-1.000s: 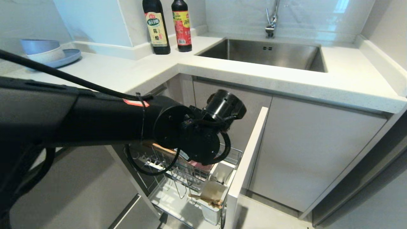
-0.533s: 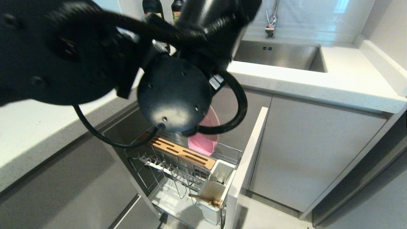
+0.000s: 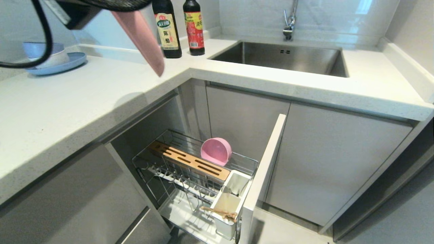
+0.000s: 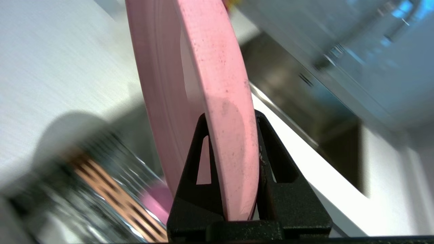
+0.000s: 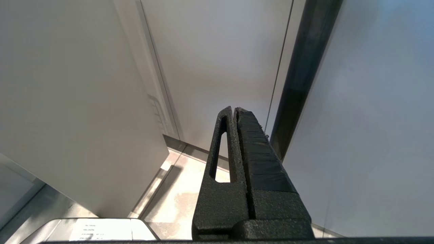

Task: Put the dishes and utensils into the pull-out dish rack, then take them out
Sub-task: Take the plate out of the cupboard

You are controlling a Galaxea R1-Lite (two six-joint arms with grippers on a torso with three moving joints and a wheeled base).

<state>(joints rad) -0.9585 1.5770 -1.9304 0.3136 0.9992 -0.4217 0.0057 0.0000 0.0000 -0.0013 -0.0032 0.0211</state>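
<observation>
My left gripper [image 4: 231, 117] is shut on the rim of the pink plate [image 4: 203, 67]. In the head view the plate [image 3: 142, 37] hangs edge-on, tilted, high over the left countertop, with the arm at the top left edge. Below, the pull-out dish rack [image 3: 144, 162] stands open. The small pink bowl [image 3: 216, 151] stands on its side behind the bamboo strip [image 3: 188, 164]. Wooden chopsticks [image 3: 220, 212] lie across the white utensil cup [image 3: 228, 203]. I cannot make out the spoon. My right gripper [image 5: 234, 110] is shut and empty, parked low beside a cabinet.
A blue plate with stacked bowls [image 3: 51, 57] sits at the far left of the countertop [image 3: 84, 98]. Two dark bottles [image 3: 166, 30] stand at the corner. The sink [image 3: 281, 56] and faucet [image 3: 290, 20] lie behind. The rack's grey front panel [image 3: 262, 176] juts forward.
My left arm has risen out of the rack, carrying the pink plate up and to the left over the counter. The bowl stays in the rack.
</observation>
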